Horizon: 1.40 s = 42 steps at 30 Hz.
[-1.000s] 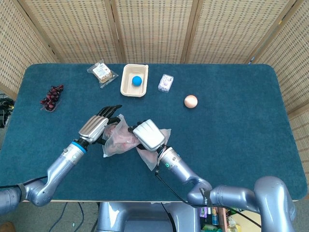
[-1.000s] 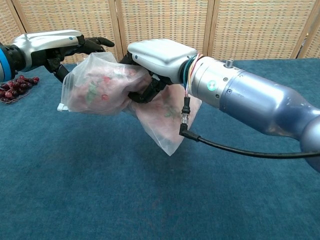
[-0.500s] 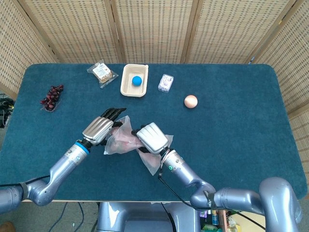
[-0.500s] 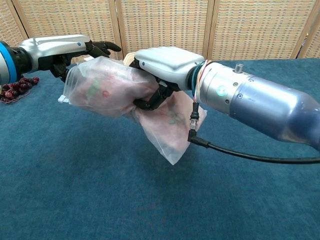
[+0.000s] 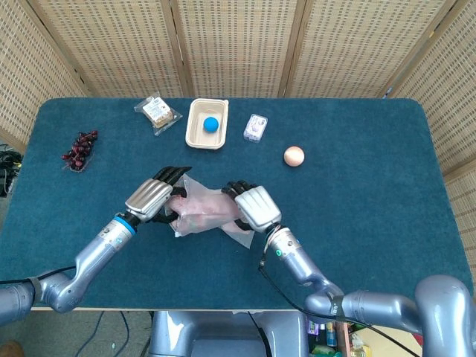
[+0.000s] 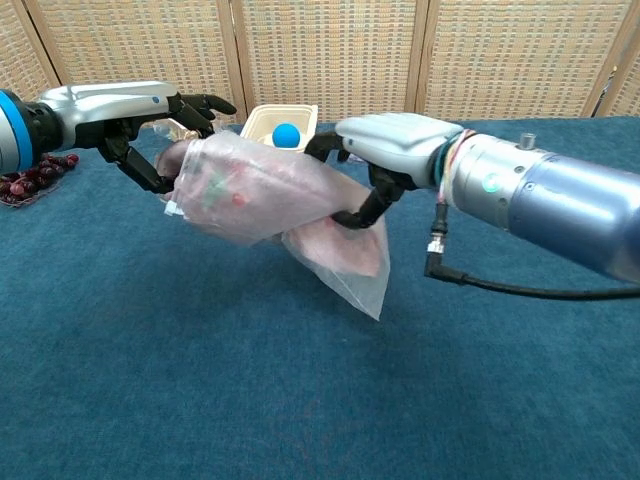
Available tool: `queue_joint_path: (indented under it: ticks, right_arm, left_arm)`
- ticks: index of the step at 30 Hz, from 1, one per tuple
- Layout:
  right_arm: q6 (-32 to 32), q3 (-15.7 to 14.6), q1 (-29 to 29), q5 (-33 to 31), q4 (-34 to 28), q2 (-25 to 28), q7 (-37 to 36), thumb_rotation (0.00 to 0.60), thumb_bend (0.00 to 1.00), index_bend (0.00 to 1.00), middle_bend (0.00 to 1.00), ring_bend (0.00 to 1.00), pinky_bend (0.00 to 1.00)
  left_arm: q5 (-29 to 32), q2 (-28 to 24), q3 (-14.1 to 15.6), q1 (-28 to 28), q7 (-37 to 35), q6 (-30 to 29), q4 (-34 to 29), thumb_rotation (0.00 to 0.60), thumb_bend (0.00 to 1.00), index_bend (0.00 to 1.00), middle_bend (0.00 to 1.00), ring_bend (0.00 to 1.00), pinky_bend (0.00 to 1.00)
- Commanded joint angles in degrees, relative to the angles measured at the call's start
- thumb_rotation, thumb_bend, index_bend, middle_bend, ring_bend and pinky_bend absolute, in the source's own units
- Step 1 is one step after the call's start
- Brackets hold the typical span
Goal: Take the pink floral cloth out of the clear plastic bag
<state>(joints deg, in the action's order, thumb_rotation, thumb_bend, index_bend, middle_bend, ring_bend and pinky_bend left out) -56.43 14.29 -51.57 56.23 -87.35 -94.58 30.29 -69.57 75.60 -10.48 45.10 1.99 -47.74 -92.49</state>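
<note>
The clear plastic bag (image 5: 202,213) (image 6: 262,188) hangs above the blue table between both hands, with the pink floral cloth (image 6: 225,185) bunched mostly inside it. My left hand (image 5: 155,196) (image 6: 140,115) grips the bag's left end, fingers curled around it. My right hand (image 5: 253,207) (image 6: 392,150) holds the bag's right part from above, fingers wrapped under it. A loose flap of the bag (image 6: 352,265) droops below the right hand. Some of the cloth sticks out of the bag's left end.
At the table's back stand a beige tray (image 5: 195,131) with a blue ball (image 5: 211,123), a snack packet (image 5: 158,112), and a small clear box (image 5: 255,127). Dark grapes (image 5: 79,149) lie far left, a peach-coloured ball (image 5: 294,155) right of centre.
The right hand has shifted right. It moved away from the nearly still left hand, stretching the bag out between them.
</note>
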Motion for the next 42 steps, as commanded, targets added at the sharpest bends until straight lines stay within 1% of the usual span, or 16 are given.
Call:
queue_joint_path:
  ticks: [1, 5, 7, 9, 10, 11, 13, 16, 19, 22, 24, 26, 31, 36, 38, 42]
  right_arm:
    - [-0.23, -1.78, 2.59, -2.58, -4.01, 5.90, 2.64, 0.600, 0.00, 0.00, 0.00, 0.00, 0.04]
    - [-3.67, -6.17, 5.59, 5.81, -4.52, 10.09, 1.98, 0.600, 0.00, 0.00, 0.00, 0.00, 0.02]
    - [-6.54, -9.13, 7.70, 12.13, -3.64, 11.85, 0.65, 0.600, 0.00, 0.00, 0.01, 0.00, 0.02]
    - [-10.56, -12.73, 10.16, 19.81, -1.20, 12.95, -1.52, 0.600, 0.00, 0.00, 0.06, 0.00, 0.03]
    - [-12.32, -14.21, 11.07, 23.32, 0.62, 13.04, -3.00, 0.600, 0.00, 0.00, 0.12, 0.03, 0.06]
    - [-13.43, -14.98, 11.57, 25.38, 1.87, 12.96, -4.16, 0.600, 0.00, 0.00, 0.16, 0.06, 0.08]
    - [-15.74, -16.62, 12.47, 29.67, 4.84, 12.65, -6.19, 0.600, 0.00, 0.04, 0.28, 0.17, 0.19]
    - [-19.65, -19.28, 13.52, 36.81, 10.74, 11.66, -8.52, 0.600, 0.00, 0.09, 0.41, 0.31, 0.34]
    - [-22.84, -21.87, 13.66, 43.94, 16.66, 10.28, -9.34, 0.600, 0.00, 0.14, 0.50, 0.40, 0.46]
    - [-24.36, -23.65, 12.76, 49.77, 21.36, 8.66, -8.66, 0.600, 0.00, 0.17, 0.55, 0.45, 0.54]
    - [-24.32, -24.22, 11.52, 53.25, 24.41, 6.66, -8.07, 0.600, 0.00, 0.17, 0.58, 0.47, 0.59]
    - [-23.69, -24.09, 10.39, 55.15, 26.09, 5.16, -7.43, 0.600, 0.00, 0.18, 0.60, 0.49, 0.63]
    - [-20.72, -23.13, 6.43, 59.33, 27.69, 2.44, -4.49, 0.600, 0.00, 0.20, 0.67, 0.55, 0.73]
    - [-16.77, -21.64, 3.16, 60.95, 26.97, 0.51, -1.65, 0.600, 0.00, 0.21, 0.70, 0.57, 0.75]
    - [-14.13, -20.80, 1.56, 61.32, 26.88, -0.61, 0.44, 0.600, 0.00, 0.21, 0.71, 0.58, 0.75]
    - [-10.03, -19.62, 0.37, 60.53, 26.37, -2.02, 3.98, 0.600, 0.00, 0.21, 0.71, 0.58, 0.76]
  left_arm:
    - [0.53, 0.31, -0.17, 0.42, -0.12, 0.39, 0.31, 0.600, 0.51, 0.66, 0.00, 0.00, 0.00]
    - [0.82, 0.06, -0.63, 1.04, 0.62, 0.31, -0.13, 0.600, 0.51, 0.66, 0.00, 0.00, 0.00]
    - [1.25, -0.33, -1.03, 1.33, 1.04, 0.16, -0.88, 0.600, 0.51, 0.66, 0.00, 0.00, 0.00]
    - [1.67, -0.88, -1.53, 1.68, 1.83, -0.11, -1.64, 0.600, 0.51, 0.66, 0.00, 0.00, 0.00]
    - [1.98, -1.13, -1.76, 1.84, 2.21, -0.23, -1.96, 0.600, 0.51, 0.66, 0.00, 0.00, 0.00]
    - [2.23, -1.26, -1.86, 1.92, 2.42, -0.25, -2.17, 0.600, 0.51, 0.66, 0.00, 0.00, 0.00]
    - [2.71, -1.56, -2.13, 2.13, 2.88, -0.35, -2.53, 0.600, 0.51, 0.66, 0.00, 0.00, 0.00]
    - [3.61, -2.04, -2.59, 2.54, 3.83, -0.51, -2.98, 0.600, 0.51, 0.66, 0.00, 0.00, 0.00]
    - [4.64, -2.58, -2.98, 2.99, 4.77, -0.48, -3.48, 0.600, 0.51, 0.66, 0.00, 0.00, 0.00]
    - [5.36, -3.05, -3.21, 3.34, 5.68, -0.56, -4.16, 0.600, 0.51, 0.66, 0.00, 0.00, 0.00]
    - [6.01, -3.53, -3.24, 3.57, 6.53, -0.63, -5.13, 0.600, 0.51, 0.66, 0.00, 0.00, 0.00]
    - [6.66, -3.89, -3.21, 3.74, 7.32, -0.80, -5.91, 0.600, 0.51, 0.66, 0.00, 0.00, 0.00]
    - [8.35, -4.54, -3.23, 4.23, 8.58, -1.03, -7.43, 0.600, 0.51, 0.66, 0.00, 0.00, 0.00]
    - [9.15, -4.90, -3.20, 4.55, 8.94, -1.24, -8.16, 0.600, 0.51, 0.66, 0.00, 0.00, 0.00]
    - [9.52, -5.02, -3.25, 4.70, 8.75, -1.15, -8.56, 0.600, 0.51, 0.66, 0.00, 0.00, 0.00]
    - [9.83, -5.05, -3.21, 5.01, 8.74, -1.04, -8.76, 0.600, 0.51, 0.66, 0.00, 0.00, 0.00]
